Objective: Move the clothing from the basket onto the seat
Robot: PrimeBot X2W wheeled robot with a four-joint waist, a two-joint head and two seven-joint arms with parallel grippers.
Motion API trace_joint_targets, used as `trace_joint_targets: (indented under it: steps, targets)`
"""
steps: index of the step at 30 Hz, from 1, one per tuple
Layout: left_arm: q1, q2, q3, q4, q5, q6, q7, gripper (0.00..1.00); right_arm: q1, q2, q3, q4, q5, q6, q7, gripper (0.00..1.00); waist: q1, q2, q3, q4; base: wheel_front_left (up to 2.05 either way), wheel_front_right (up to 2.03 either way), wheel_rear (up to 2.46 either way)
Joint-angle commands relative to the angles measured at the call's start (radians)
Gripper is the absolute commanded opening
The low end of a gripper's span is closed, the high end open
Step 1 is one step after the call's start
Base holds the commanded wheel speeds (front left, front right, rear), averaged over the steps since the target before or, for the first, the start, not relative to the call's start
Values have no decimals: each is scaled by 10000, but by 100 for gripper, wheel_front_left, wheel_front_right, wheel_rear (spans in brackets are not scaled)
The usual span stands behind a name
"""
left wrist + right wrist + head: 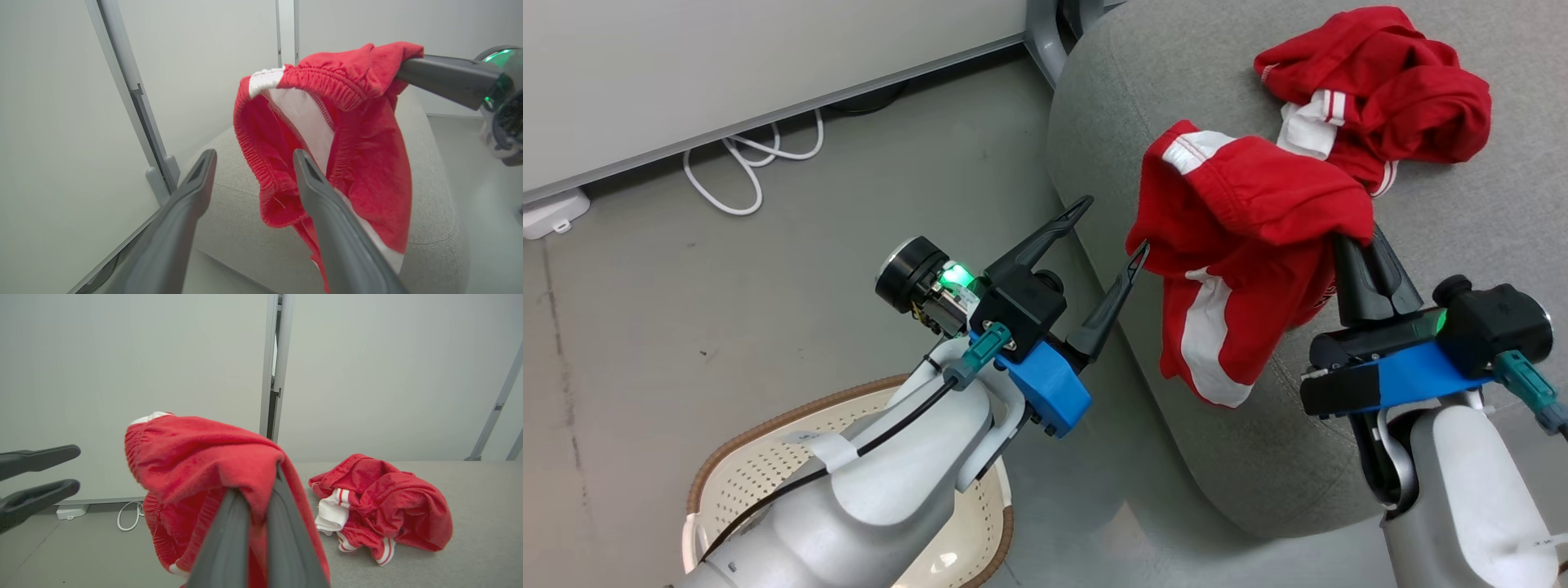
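Note:
My right gripper [1349, 238] is shut on one red garment [1241, 245] with white stripes and holds it up over the front left edge of the grey seat [1176, 73]. The fabric drapes over its fingers [229, 539] and hangs in the air above the cushion. To the left, my left gripper [1115, 224] stands open, one fingertip at the hanging garment's [367, 134] edge. A second red garment [1388, 90] lies crumpled on the seat, further back [388, 498]. The cream basket [760, 465] sits on the floor at the lower left, partly hidden by my left forearm.
Grey floor lies between the basket and the seat. A white cable [752, 163] loops on the floor by the pale wall panel [727, 65], with a white plug block [551, 214] at the far left. A grey metal post [1045, 41] stands behind the seat.

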Motion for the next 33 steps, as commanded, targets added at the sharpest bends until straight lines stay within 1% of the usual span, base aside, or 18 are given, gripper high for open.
trace_joint_targets:
  steps: [1, 12, 19, 22, 26, 31, 33]
  targets:
    - [35, 16, -21, -47, 53, 31, -17, 100, 251, -3, -157, -184, 52, 6, -34, 0, 0, -1, 31, -184, 0, 0, 0]
    - [66, -3, -87, -113, 64, 36, -29, 100, 875, 28, -509, -605, 60, 6, -35, 0, 0, -1, 34, -229, 0, 0, 0]
    - [-107, 60, -46, -167, 96, 59, -37, 100, 447, 27, -572, -850, -15, 6, -35, 0, 0, -1, 223, -89, 0, 0, 0]
    - [-258, 83, -29, -221, 158, 68, -39, 100, -45, 34, -655, -1026, -42, 6, -35, 0, 0, -1, 461, -18, 0, 0, 0]
    - [-504, 129, -54, -349, 276, 101, 9, 100, -1030, -37, -1027, -1267, -9, 6, -35, 0, 0, -1, 975, 101, 0, 0, 0]
    - [-1065, 224, -81, -552, 488, 114, 173, 100, -2778, -416, -2195, -1717, 79, 6, -34, 0, 0, -1, 1999, 316, 0, 0, 0]
    - [-1376, 252, -101, -681, 592, 115, 318, 100, -3569, -793, -2811, -1958, 147, 4, -33, 0, 0, -1, 2567, 441, 0, 0, 0]
